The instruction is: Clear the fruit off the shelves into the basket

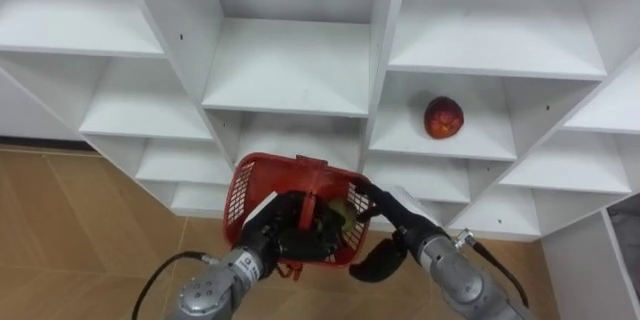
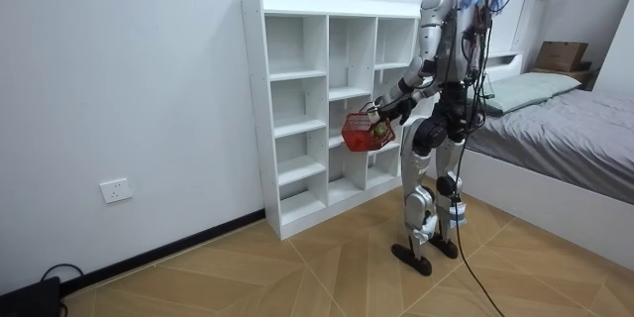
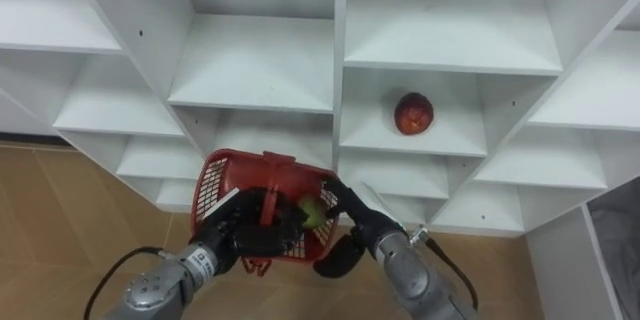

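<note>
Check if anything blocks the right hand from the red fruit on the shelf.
Nothing visible. The red fruit lies alone in an open-fronted compartment; the right hand is at the basket rim, out in front.

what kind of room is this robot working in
Most likely a bedroom: a bed with grey bedding and a pillow stands at the room view's right, a white cubby shelf unit is against the wall, and the floor is wood parquet.
</note>
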Robot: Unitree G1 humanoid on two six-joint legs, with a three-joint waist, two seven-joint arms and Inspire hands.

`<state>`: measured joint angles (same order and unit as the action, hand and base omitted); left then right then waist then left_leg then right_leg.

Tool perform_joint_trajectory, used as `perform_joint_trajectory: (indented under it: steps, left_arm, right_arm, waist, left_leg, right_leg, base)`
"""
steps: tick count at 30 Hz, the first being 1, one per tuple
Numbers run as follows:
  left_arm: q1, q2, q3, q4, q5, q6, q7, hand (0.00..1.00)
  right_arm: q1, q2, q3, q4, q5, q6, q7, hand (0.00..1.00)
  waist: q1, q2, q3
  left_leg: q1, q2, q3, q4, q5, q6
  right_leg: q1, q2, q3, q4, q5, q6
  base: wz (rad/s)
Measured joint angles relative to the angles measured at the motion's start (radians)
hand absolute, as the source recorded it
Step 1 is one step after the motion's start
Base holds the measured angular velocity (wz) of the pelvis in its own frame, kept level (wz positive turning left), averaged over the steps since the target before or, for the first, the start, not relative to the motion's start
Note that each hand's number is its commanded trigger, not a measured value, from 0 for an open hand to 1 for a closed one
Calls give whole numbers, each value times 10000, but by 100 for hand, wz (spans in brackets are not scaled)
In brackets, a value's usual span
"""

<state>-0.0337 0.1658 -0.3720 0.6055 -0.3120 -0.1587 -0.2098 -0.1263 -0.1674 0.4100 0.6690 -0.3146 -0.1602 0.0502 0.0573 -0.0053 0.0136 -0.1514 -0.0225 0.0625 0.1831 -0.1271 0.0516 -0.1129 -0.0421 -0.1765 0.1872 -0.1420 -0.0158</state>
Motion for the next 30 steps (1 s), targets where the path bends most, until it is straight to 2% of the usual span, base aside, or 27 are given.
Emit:
perform_joint_trajectory:
  steps: [5,11,15,18,23,26,27,30]
  left_arm:
    - [259,96,194,10,7,8,37,100]
    - [360,128,208,9,18,4,7,100]
    - [677,136,465,-99,113,-2,10,100]
    - [843,159,609,-204,121,-2,11,100]
    - [868,268,832,-391,108,-53,24,100]
    - [869,320,885,-390,103,-152,40,100]
    - [875,355,910,-388,103,-152,54,100]
    - [881,447,956,-385,111,-152,80,100]
  right_arm:
    - [418,-67,-8,-678,342,86,494,0]
    - [797,-488,-28,-1967,408,93,1064,0]
    - [1201,-730,-272,-3238,575,73,1154,0]
    - [1551,-761,-491,-3727,1152,76,1167,0]
    - [1642,-790,-800,-3772,1960,63,1302,0]
    - [1639,-806,-1035,-3790,2112,37,1272,0]
    - [1640,-804,-1088,-3799,2297,37,1266,0]
    - [1653,-802,-1200,-3799,2537,-30,1144,0]
  waist:
    - [8,11,5]
    - [-1,163,99]
    - [-33,158,92]
    - [-20,82,85]
    - [-61,-60,83]
    - [-155,-150,34]
    - [-224,-172,41]
    - [-302,-164,40]
  left_leg:
    - [257,1,184,-168,-7,5]
    - [549,7,182,-171,-78,1]
    - [629,10,195,-174,-77,-2]
    - [828,1,189,-199,-97,-14]
    - [1103,3,180,-200,-140,-26]
    - [1145,5,182,-193,-141,-26]
    - [1218,5,182,-193,-141,-26]
    - [1488,11,211,-193,-191,-21]
  right_leg:
    - [141,1,91,-21,-8,13]
    - [413,31,121,-46,-22,37]
    - [487,17,135,-74,-35,35]
    - [726,79,290,-188,-47,53]
    - [1000,117,362,-211,-51,57]
    - [1053,132,350,-207,-51,57]
    - [1122,131,348,-208,-51,57]
    - [1385,137,369,-229,-56,65]
  base:
    - [-10]
    - [-2]
    - [0]
    - [0]
    - [-3]
    - [0]
    - [0]
    - [-3]
